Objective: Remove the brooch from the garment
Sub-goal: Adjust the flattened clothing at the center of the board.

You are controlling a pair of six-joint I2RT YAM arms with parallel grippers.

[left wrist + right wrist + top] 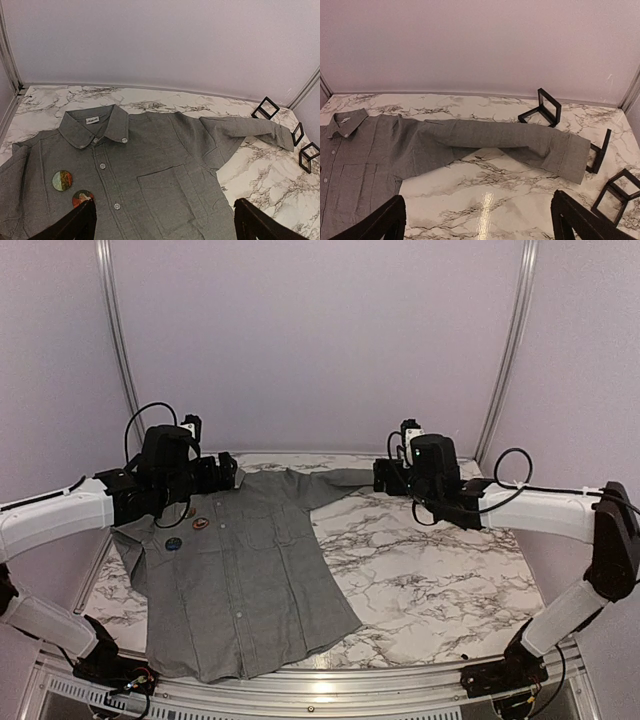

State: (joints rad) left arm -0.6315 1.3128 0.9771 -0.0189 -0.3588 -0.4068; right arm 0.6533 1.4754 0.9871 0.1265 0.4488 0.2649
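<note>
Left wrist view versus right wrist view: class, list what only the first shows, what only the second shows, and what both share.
Only left wrist: a green-orange brooch and a reddish brooch on the chest of the grey shirt. Only right wrist: a glare streak on the marble table. Both: the shirt, its outstretched sleeve, three black frames and the table.

text read: 0 | neck label (92, 120) inside the collar of the garment (165, 155) — white with dark marks, too small to read | striped brooch (62, 180) and red brooch (81, 197) — colour patches only, no legible lettering
</note>
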